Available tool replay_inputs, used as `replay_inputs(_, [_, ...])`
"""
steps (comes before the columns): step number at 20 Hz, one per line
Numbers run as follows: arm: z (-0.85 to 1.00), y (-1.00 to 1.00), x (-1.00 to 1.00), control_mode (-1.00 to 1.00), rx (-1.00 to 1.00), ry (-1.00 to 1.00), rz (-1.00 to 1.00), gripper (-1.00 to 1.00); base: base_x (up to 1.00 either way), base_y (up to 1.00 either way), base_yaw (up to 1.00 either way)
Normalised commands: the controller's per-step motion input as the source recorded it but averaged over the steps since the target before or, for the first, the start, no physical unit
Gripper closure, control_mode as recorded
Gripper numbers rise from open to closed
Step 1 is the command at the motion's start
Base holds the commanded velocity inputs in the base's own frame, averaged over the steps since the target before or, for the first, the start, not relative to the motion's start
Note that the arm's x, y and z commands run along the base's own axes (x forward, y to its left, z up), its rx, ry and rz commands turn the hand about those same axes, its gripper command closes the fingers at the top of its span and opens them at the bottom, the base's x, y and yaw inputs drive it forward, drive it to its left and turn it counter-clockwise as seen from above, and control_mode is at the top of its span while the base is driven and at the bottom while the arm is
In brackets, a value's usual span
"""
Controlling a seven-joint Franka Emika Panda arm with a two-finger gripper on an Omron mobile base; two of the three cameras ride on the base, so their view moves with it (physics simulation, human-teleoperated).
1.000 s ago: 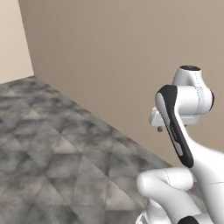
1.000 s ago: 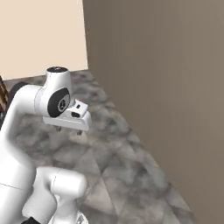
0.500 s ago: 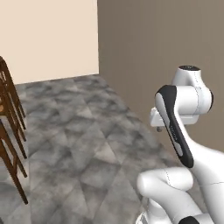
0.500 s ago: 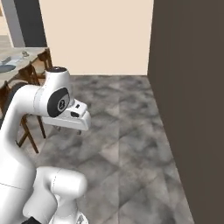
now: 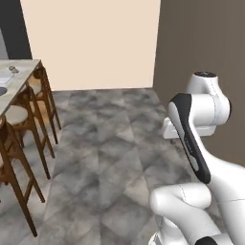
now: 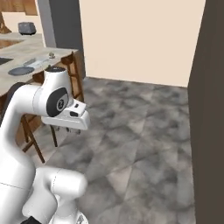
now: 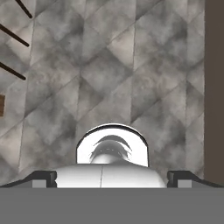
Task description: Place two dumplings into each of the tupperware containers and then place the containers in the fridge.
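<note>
The gripper (image 7: 112, 178) points down at the grey stone floor (image 5: 110, 158); its two dark fingertips (image 7: 43, 178) stand far apart at the two sides of the hand view, wide open, nothing between them. The arm is folded above the base, hand held over bare floor.

In the right base view a counter (image 6: 26, 81) runs along the left side, wooden stools (image 5: 24, 143) standing at its edge. On it lie a round blue-grey plate (image 6: 21, 70) and, just behind, a pale flat container (image 6: 37, 62) nearer the counter's right edge. A small lump (image 6: 51, 54) near that edge is too small to identify. A cream wall (image 5: 91, 43) closes the far side; a dark brown wall (image 6: 208, 113) runs along the right.
</note>
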Motion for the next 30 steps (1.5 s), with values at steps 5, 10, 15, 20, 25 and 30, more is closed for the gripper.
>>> replay_inputs(5, [0.0, 0.0, 0.0, 1.0, 0.0, 0.0, 0.0, -1.0, 1.0, -0.65, 0.47])
replay_inputs(10, [0.0, 0.0, 0.0, 1.0, 0.0, 0.0, 0.0, -1.0, 1.0, -0.69, 0.48])
replay_inputs(15, [0.0, 0.0, 0.0, 1.0, 0.0, 0.0, 0.0, -1.0, 1.0, -0.58, 0.53])
replay_inputs(20, [0.0, 0.0, 0.0, 1.0, 0.0, 0.0, 0.0, -1.0, 1.0, -0.64, 0.51])
replay_inputs(25, [0.0, 0.0, 0.0, 1.0, 0.0, 0.0, 0.0, -1.0, 1.0, -0.62, 0.51])
replay_inputs(30, [0.0, 0.0, 0.0, 1.0, 0.0, 0.0, 0.0, -1.0, 1.0, -0.65, 0.5])
